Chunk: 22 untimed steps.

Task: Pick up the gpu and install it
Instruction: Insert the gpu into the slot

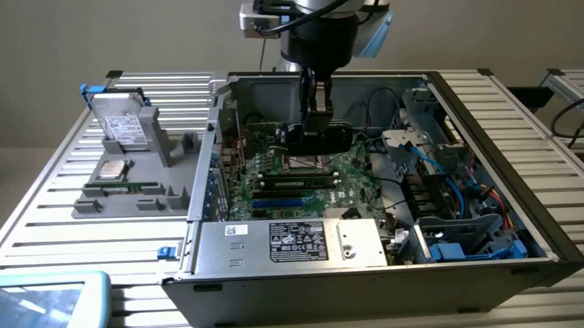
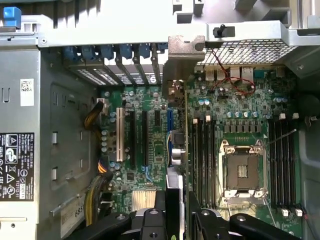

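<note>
**A:** Black fingers [image 2: 159,206] of the end effector [image 2: 176,212] come nearest to the wrist camera. What do they hold?

**B:** They stand narrow and clamp the gpu [image 1: 321,140], a thin flat rectangular card with a black face. The wrist view shows it from its edge, as a thin line between the fingers, with its grey metal bracket [image 2: 185,57] at the far end.

**A:** And where is the card?

**B:** It is inside the open dark-grey metal computer case [image 1: 365,294], upright over the green motherboard [image 2: 157,150]. It hangs near the long blue expansion slot [image 2: 145,137]. The bracket is close to the row of perforated rear slot covers [image 2: 115,70].

**A:** Which step is in hand?

**B:** I judge the picking up is done and the installing is in hand. The card does not look seated. How high it hangs over the board I cannot tell.

**A:** What does the seating ask for?

**B:** I think the lower edge must lie exactly along one slot and the bracket must meet its rear opening. The push must go straight down, without tilt. The black memory slots [image 2: 200,155] are just beside, so a sideways error has little room.
</note>
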### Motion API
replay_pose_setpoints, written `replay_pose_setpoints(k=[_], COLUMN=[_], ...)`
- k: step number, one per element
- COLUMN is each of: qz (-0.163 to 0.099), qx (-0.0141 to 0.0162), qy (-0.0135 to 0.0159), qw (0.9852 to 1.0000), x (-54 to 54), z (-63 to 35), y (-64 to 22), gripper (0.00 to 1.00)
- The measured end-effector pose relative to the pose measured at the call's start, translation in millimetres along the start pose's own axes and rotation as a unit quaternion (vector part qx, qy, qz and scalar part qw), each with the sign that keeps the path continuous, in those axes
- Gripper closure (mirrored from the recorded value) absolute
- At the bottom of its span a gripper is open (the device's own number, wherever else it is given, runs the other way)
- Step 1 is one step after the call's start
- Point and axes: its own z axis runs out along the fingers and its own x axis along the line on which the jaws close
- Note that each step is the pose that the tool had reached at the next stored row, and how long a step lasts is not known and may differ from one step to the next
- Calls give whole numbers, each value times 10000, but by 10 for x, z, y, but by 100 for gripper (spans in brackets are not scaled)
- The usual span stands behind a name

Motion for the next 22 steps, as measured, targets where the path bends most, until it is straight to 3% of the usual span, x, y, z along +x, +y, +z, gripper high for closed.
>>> replay_pose_setpoints(k=[14,22], qz=[-21,-23], qx=[1,1], qy=[-1,-2], qw=[10000,10000], x=[89,-21], z=[259,358], y=[8,33], gripper=[73,73])
